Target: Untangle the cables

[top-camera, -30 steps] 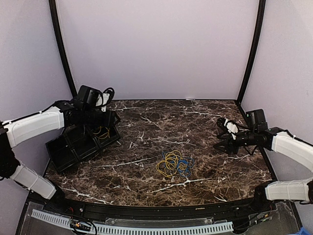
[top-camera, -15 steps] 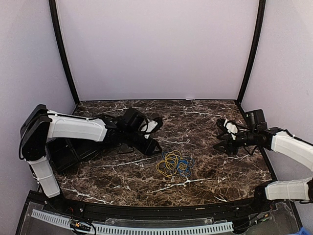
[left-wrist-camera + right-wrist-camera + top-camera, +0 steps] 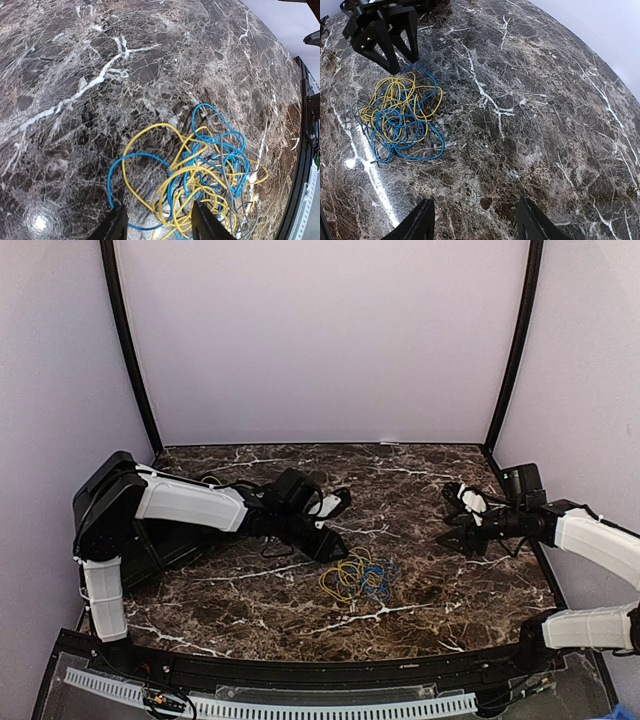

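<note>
The cables (image 3: 356, 575) lie in one tangled heap of thin yellow, blue and grey wires on the marble table, near the middle. My left gripper (image 3: 331, 542) is open and empty, low over the heap's far-left edge. In the left wrist view the heap (image 3: 200, 175) lies just ahead of the open fingers (image 3: 117, 225), which straddle a blue and a yellow loop. My right gripper (image 3: 445, 537) is open and empty at the right, well apart from the heap. The right wrist view shows the heap (image 3: 397, 117) far ahead with the left gripper (image 3: 395, 50) behind it.
A black compartment tray (image 3: 165, 545) sits at the table's left side, mostly hidden by my left arm. Black frame posts (image 3: 125, 340) stand at both back corners. The table's front edge (image 3: 320, 665) carries a black rail.
My left arm has swung from over the black tray at the left across to the cable heap, and its gripper now sits at the heap's edge. The right arm has not moved.
</note>
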{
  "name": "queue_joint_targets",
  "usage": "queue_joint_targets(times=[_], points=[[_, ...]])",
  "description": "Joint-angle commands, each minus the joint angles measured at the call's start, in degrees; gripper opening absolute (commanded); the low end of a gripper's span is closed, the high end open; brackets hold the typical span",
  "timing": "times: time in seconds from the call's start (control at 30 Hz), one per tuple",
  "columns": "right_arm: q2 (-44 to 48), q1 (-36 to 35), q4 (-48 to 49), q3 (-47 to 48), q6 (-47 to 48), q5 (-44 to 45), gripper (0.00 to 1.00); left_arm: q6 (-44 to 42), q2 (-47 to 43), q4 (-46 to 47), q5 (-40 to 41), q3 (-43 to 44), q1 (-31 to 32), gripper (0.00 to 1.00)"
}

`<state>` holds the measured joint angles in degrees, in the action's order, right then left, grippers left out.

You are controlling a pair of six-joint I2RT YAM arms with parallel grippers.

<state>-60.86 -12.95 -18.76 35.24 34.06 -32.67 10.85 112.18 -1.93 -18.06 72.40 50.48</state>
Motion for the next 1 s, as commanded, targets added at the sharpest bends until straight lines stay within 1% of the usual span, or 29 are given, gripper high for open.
queue_joint_targets(times=[0.0, 0.1, 0.17, 0.47, 0.53, 0.73, 0.8, 0.97], points=[[0.12, 0.28, 0.63, 0.97, 0.57, 0.54, 0.58, 0.54, 1.29, 0.91, -1.26, 3.41, 0.03, 0.44], [0.28, 0.29, 0.61, 0.97, 0.57, 0.67, 0.58, 0.54, 2.26, 0.25, -0.89, 4.39, 0.01, 0.38], [0.24, 0.28, 0.59, 0.88, 0.57, 0.80, 0.58, 0.44, 2.79, -0.15, -0.64, 4.80, 0.00, 0.31], [0.13, 0.29, 0.63, 0.88, 0.57, 1.02, 0.58, 0.26, 4.93, -1.18, -1.81, 6.20, -0.02, 0.24], [0.21, 0.29, 0.65, 0.88, 0.56, 1.02, 0.58, 0.23, 5.39, -1.54, -1.95, 6.66, 0.05, 0.21], [0.25, 0.29, 0.59, 0.88, 0.56, 1.11, 0.58, 0.17, 5.59, -2.28, -1.97, 7.48, 0.00, 0.08], [0.24, 0.29, 0.65, 0.88, 0.64, 1.11, 0.58, 0.14, 5.52, -3.02, -1.94, 8.10, -0.03, 0.01], [0.25, 0.29, 0.61, 0.88, 0.65, 1.20, 0.58, 0.33, 3.57, -5.11, -2.23, 8.47, 0.01, 0.00]])
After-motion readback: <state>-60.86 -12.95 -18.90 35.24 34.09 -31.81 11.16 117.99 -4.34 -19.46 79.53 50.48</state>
